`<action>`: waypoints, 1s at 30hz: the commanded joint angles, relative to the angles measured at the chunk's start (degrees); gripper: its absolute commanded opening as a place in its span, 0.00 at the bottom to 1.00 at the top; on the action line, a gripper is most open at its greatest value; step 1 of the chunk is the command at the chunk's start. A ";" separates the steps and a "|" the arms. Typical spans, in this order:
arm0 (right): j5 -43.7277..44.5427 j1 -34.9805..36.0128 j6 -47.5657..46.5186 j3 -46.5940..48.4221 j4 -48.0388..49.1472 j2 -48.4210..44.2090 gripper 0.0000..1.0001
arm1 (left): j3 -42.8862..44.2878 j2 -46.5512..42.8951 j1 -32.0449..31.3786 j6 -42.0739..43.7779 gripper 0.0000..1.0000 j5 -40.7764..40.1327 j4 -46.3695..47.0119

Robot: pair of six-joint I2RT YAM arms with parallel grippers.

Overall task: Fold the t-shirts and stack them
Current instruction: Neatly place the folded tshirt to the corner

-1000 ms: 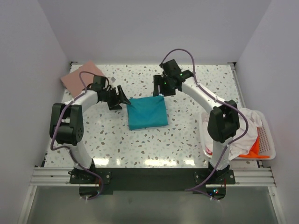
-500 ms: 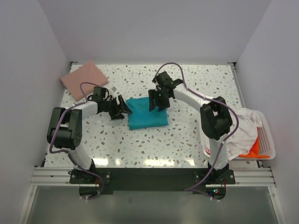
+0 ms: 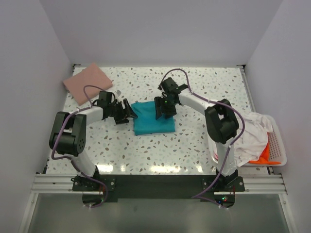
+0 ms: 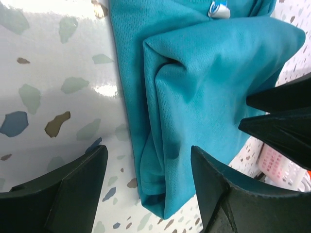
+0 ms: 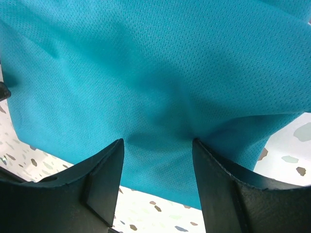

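Jaws wide on left gripper (image 4: 148,160), straddling left edge of folded teal t-shirt (image 3: 153,119) mid-table (image 3: 194,141). Jaws likewise apart on right gripper (image 5: 158,145), pressed down on right side, cloth dimpled between, not pinched. Thin mesh knit: light, limp, probably slippery layer on layer. Best pinched through all layers at folded edges, both sides lifted together, else likely to unfold. Folded pink t-shirt (image 3: 87,81) at far-left corner.

Teal t-shirt (image 3: 153,118), plain, fine mesh weave, white-and-blue tag (image 4: 218,9). Dusty pink t-shirt (image 3: 88,81), plain. White desk (image 3: 194,141), speckled grey, brown and blue. White slotted basket (image 3: 278,141); white t-shirt (image 3: 253,131), orange t-shirt (image 3: 268,155). Black left gripper (image 3: 129,110) and right gripper (image 3: 164,108); purple cables (image 3: 177,72).
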 commanded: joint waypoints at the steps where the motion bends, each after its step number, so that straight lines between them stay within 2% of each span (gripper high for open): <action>1: -1.20 0.34 -0.90 -0.16 1.43 -0.26 0.61 | -1.30 -1.20 -0.86 -1.27 0.75 -5.93 4.85; 8: -1.20 0.42 -1.34 0.01 0.99 -0.08 0.61 | -1.13 2.40 -2.88 -1.71 0.75 -3.82 9.77; 14: -1.37 0.51 -1.43 0.10 1.08 0.00 0.61 | -0.87 6.61 -4.46 -2.94 0.75 -2.86 11.27; 17: -1.55 0.51 -1.52 0.19 1.08 0.00 0.61 | -0.16 8.81 -4.73 -2.85 0.72 -3.20 10.57; 19: -1.55 0.60 -1.61 0.10 1.17 -0.08 0.61 | 0.28 9.17 -4.73 -2.59 0.65 -3.99 10.22; 20: -1.55 0.60 -1.69 0.19 1.08 -0.26 0.61 | 0.89 9.34 -4.73 -2.24 0.56 -4.96 9.17; 22: -1.64 0.60 -1.69 0.10 1.08 -0.52 0.61 | 1.94 10.04 -4.73 -1.71 0.45 -6.19 7.93; 23: -1.64 0.60 -1.69 0.10 1.08 -0.87 0.61 | 3.17 10.40 -4.73 -1.01 0.35 -7.07 7.06; 24: -1.64 0.69 -1.69 0.10 1.08 -0.96 0.61 | 3.79 10.84 -4.73 -0.74 0.31 -7.42 7.05; 25: -1.72 0.69 -1.61 0.10 1.08 -1.22 0.61 | 4.58 11.62 -4.73 -0.48 0.21 -7.86 4.96; 29: -1.55 0.69 -1.43 0.01 0.90 -2.02 0.61 | 9.14 12.51 -4.82 1.45 0.02 -10.84 1.35; 30: -1.38 0.69 -1.34 -0.16 0.90 -2.28 0.61 | 10.11 12.51 -4.82 1.98 0.00 -11.72 0.38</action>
